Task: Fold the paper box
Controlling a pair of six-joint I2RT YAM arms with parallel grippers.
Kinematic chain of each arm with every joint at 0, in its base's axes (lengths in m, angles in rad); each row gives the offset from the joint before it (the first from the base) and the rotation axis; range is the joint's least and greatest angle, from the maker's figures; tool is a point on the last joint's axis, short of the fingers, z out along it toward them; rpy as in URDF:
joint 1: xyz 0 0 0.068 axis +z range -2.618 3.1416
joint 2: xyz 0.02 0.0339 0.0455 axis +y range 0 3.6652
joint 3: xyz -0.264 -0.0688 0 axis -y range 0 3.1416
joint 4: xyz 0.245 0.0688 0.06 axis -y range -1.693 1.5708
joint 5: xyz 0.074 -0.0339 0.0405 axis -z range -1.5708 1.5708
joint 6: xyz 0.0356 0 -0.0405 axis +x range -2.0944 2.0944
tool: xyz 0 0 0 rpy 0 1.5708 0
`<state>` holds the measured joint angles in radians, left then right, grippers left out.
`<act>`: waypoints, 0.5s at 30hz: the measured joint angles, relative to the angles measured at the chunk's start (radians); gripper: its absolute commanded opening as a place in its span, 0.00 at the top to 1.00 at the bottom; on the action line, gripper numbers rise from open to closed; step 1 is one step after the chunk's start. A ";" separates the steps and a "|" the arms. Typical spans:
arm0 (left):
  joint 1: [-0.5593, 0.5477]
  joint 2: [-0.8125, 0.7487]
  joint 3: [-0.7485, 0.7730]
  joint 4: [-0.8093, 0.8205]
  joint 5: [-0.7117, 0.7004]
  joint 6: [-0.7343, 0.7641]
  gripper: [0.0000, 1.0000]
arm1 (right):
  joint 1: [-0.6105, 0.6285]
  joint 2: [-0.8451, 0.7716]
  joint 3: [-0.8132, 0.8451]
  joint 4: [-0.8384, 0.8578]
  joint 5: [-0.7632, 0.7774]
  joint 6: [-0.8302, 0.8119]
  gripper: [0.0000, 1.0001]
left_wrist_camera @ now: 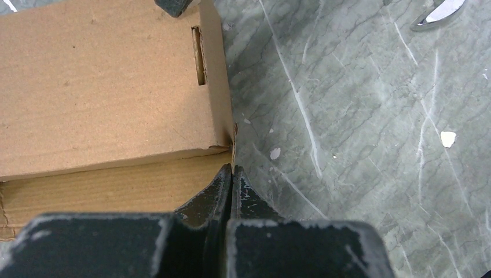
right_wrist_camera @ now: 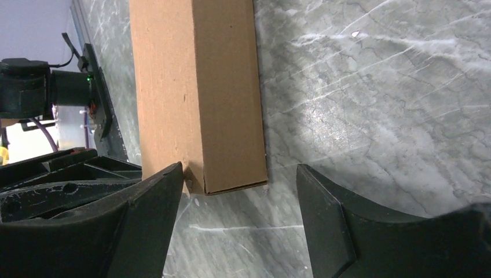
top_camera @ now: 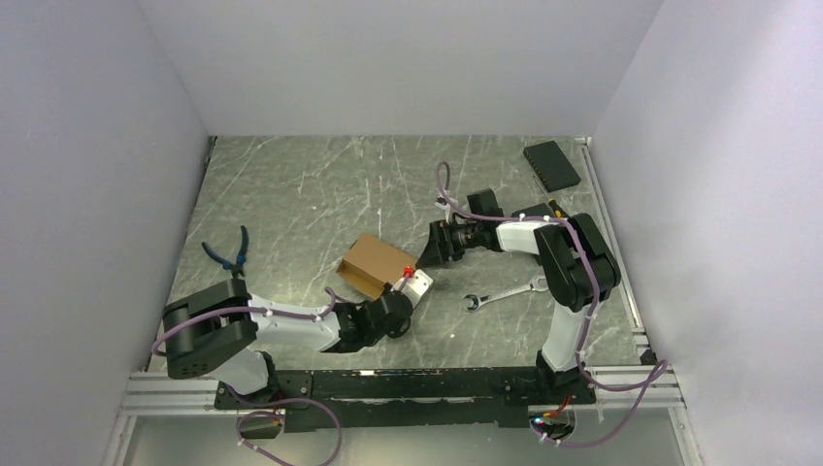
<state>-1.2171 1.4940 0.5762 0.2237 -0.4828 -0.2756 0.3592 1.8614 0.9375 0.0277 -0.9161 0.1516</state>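
Note:
The paper box (top_camera: 377,262) is a plain brown cardboard oblong lying on the grey marbled table (top_camera: 311,184). In the left wrist view, the box (left_wrist_camera: 98,81) fills the upper left, with a slot in its top face. My left gripper (left_wrist_camera: 231,169) is shut at the box's near right corner, with a thin cardboard edge pinched between its tips. In the right wrist view, the box's end (right_wrist_camera: 202,104) points at my right gripper (right_wrist_camera: 238,174). That gripper is open, its left fingertip (right_wrist_camera: 168,185) touching the box's corner. The grippers show in the top view, left (top_camera: 411,276) and right (top_camera: 439,243).
A silver wrench (top_camera: 500,291) lies right of the box and shows at the left wrist view's top edge (left_wrist_camera: 437,14). Blue-handled pliers (top_camera: 228,250) lie at the left. A black flat pad (top_camera: 551,163) lies at the back right. White walls enclose three sides.

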 measured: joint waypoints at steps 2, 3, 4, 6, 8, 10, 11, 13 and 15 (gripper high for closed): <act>0.000 -0.002 -0.001 -0.001 0.000 0.000 0.99 | 0.001 0.009 0.004 -0.002 -0.004 0.003 0.35; 0.000 -0.005 -0.003 0.000 0.000 0.000 0.99 | 0.001 0.012 0.008 -0.004 -0.004 0.005 0.38; 0.000 -0.008 -0.007 0.002 0.000 -0.001 0.99 | 0.001 0.016 0.012 -0.007 -0.006 0.007 0.39; 0.000 -0.018 -0.017 0.005 0.000 -0.004 0.99 | 0.003 0.018 0.018 -0.015 -0.010 0.009 0.40; 0.000 -0.032 -0.027 0.007 0.000 -0.011 0.99 | 0.005 0.018 0.024 -0.025 -0.010 0.008 0.42; 0.003 -0.050 -0.042 0.016 0.000 -0.021 0.99 | 0.005 0.018 0.029 -0.034 -0.008 0.008 0.43; 0.005 -0.060 -0.051 0.022 0.001 -0.028 0.99 | 0.005 0.018 0.031 -0.038 -0.006 0.008 0.43; 0.008 -0.077 -0.067 0.034 0.004 -0.040 0.99 | 0.005 0.019 0.032 -0.042 -0.005 0.008 0.43; 0.012 -0.096 -0.087 0.049 0.008 -0.053 0.99 | 0.005 0.020 0.034 -0.045 -0.005 0.008 0.44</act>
<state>-1.2049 1.3983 0.4889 0.2729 -0.4751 -0.3283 0.3645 1.8812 0.9714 -0.0177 -0.9215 0.1596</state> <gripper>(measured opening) 0.042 0.573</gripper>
